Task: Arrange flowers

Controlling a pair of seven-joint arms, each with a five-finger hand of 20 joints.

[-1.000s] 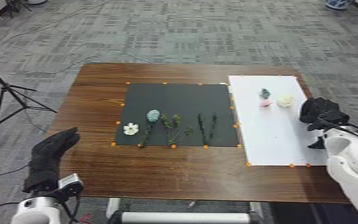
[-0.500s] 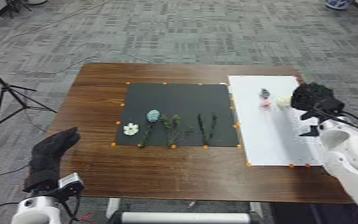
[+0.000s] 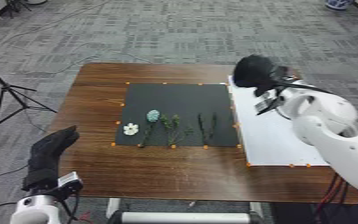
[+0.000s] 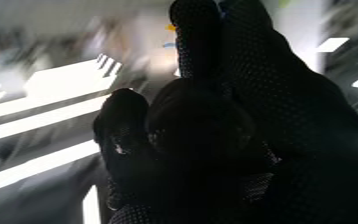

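The white flower and blue flower head lie on the black sheet, toward two o'clock from the left hand, its fingers bent, and toward eight o'clock from the right hand, well apart from both. I cannot tell whether the right hand is open, closed or gripping. Its forearm hides part of the white sheet. Leafy sprigs and thin dark stems stand out weakly on black. The gloves are matte mesh fabric; the table is brown, grained wood.
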